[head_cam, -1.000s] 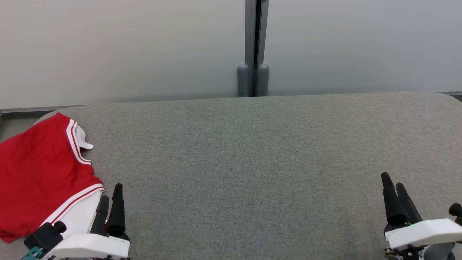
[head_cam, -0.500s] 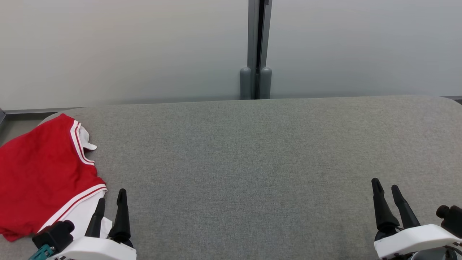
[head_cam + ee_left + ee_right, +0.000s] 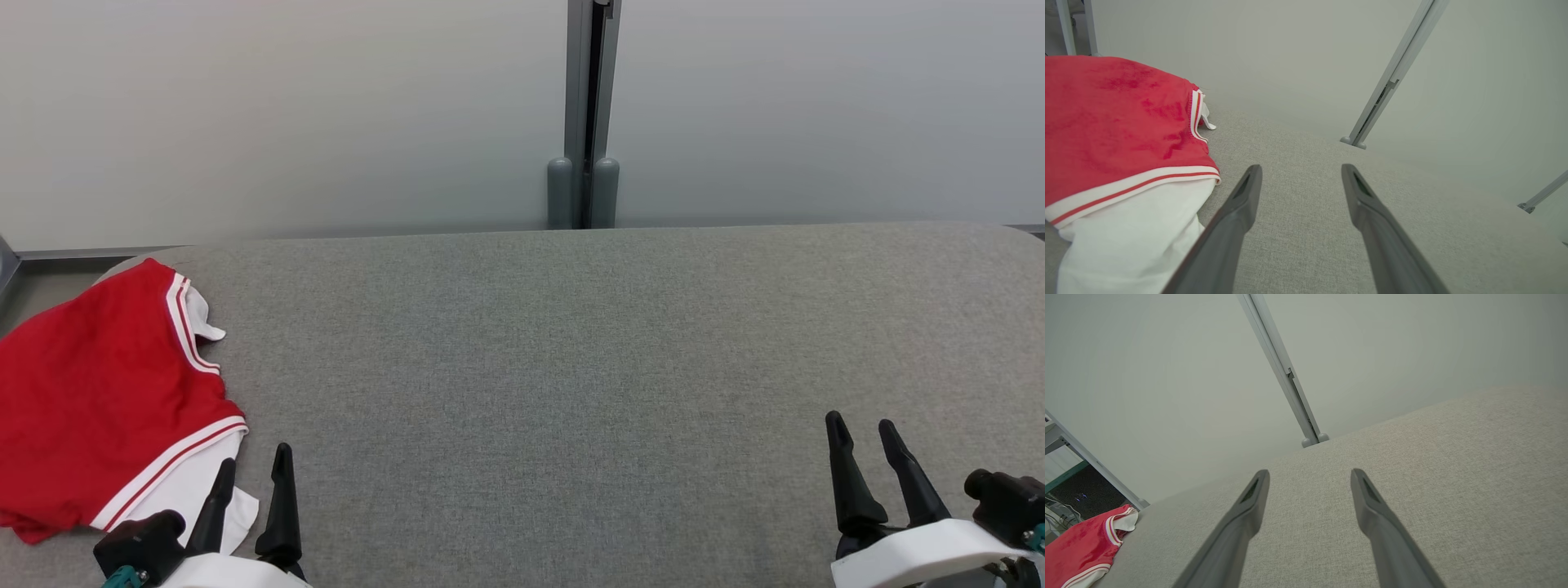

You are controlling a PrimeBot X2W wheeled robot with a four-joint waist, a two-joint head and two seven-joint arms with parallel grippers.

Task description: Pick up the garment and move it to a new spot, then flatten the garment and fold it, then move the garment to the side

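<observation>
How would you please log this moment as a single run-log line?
garment: lies at left end of grey surface, unheld | left gripper: open, beside garment | right gripper: open, over grey surface

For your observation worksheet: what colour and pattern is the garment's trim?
The garment is red; its trim is white with a thin red stripe, clearest in the left wrist view.
</observation>
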